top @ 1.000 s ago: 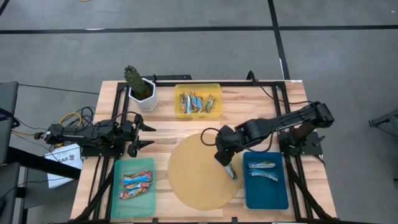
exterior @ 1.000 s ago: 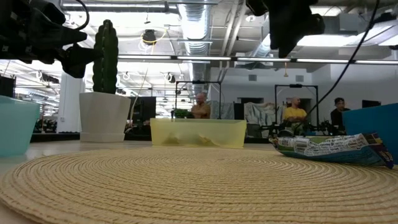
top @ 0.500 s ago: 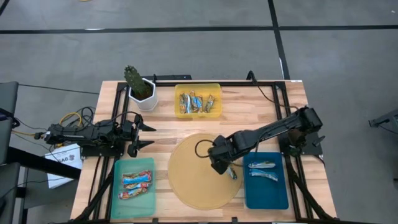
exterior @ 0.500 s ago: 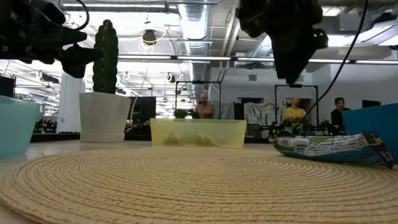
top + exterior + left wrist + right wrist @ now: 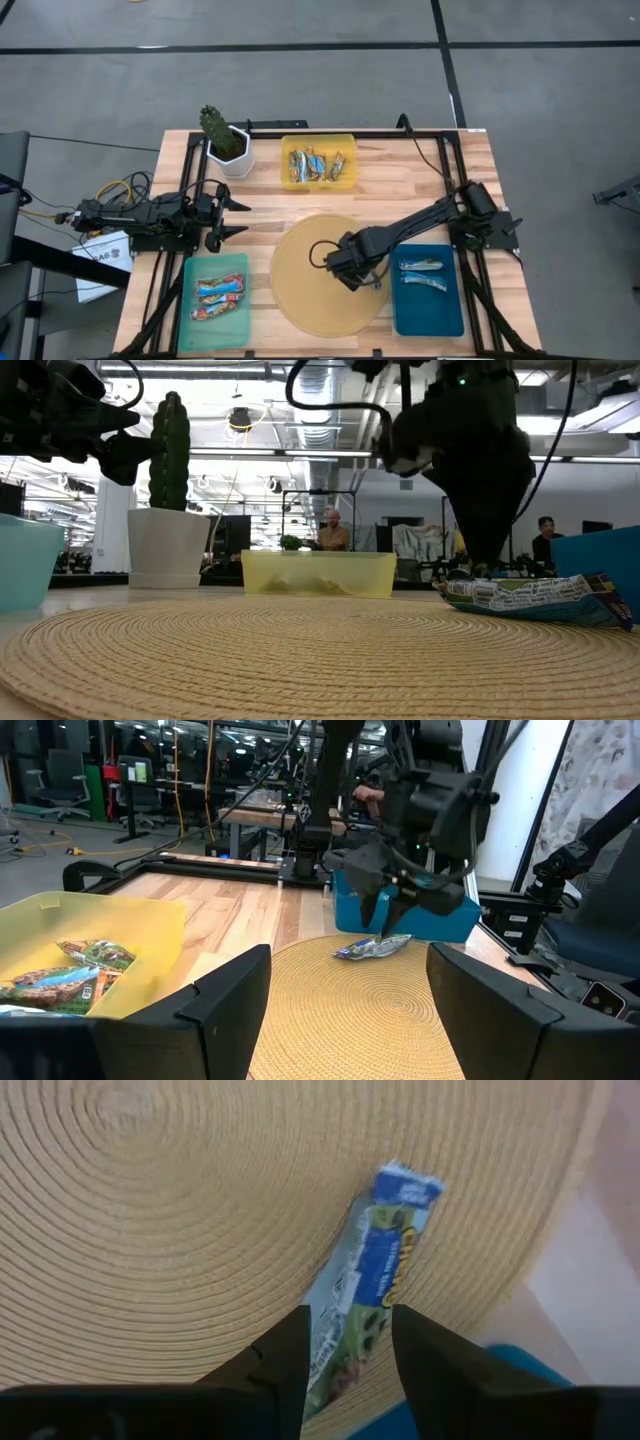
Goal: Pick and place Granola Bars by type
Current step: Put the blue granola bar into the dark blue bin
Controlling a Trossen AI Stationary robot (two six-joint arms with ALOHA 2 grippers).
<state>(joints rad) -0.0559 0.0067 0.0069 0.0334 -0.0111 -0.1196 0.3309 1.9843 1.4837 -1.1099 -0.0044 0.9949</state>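
Observation:
A blue-white granola bar (image 5: 378, 1265) lies flat on the round woven mat (image 5: 310, 290), near its right edge (image 5: 374, 281). My right gripper (image 5: 350, 1355) is open and low over the bar, pointing down. One finger stands on each side of the bar's end, just above it in the low view (image 5: 487, 565). Several more bars lie in the yellow bin (image 5: 318, 162). Blue-and-red ones lie in the teal tray (image 5: 215, 300), and two blue-white ones in the blue tray (image 5: 428, 290). My left gripper (image 5: 235, 218) waits open at the table's left side.
A potted cactus (image 5: 228, 145) stands at the far left of the table. The blue tray's wall (image 5: 600, 560) rises right beside the bar. Black frame rails run along both table sides. People sit in the room beyond the table (image 5: 325, 530).
My right gripper has moved toward the table's near edge and come down from well above the mat until its fingers are around the end of the blue-white bar. The bar has stayed where it was.

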